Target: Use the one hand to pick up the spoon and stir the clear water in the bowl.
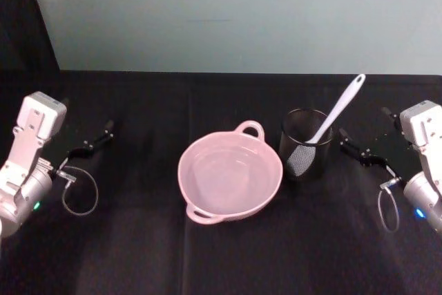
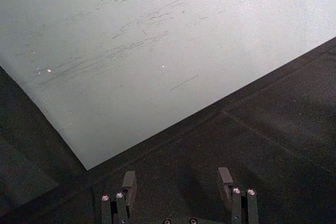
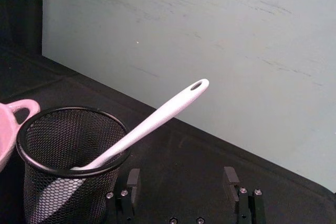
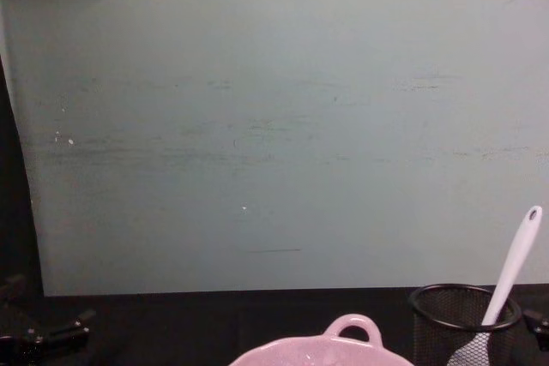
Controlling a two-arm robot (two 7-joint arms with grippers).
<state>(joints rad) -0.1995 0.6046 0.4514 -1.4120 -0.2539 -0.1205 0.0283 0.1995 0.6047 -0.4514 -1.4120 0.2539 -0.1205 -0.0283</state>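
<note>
Two grippers, both empty. We see the right gripper (image 3: 181,181) low over the black table (image 1: 138,253) at its right side, just beside the mesh cup (image 1: 304,153), jaws spread wide with nothing between them. We see the left gripper (image 2: 177,184) at the far left, well apart from the bowl (image 1: 181,174), jaws likewise spread and gripping nothing. The spoon (image 1: 336,112) stands in the mesh cup, paddle head down inside, handle leaning up over the rim toward the right arm, hole end topmost. The bowl sits mid-table, close beside the cup on its left; we can't tell if they touch. It holds clear water.
</note>
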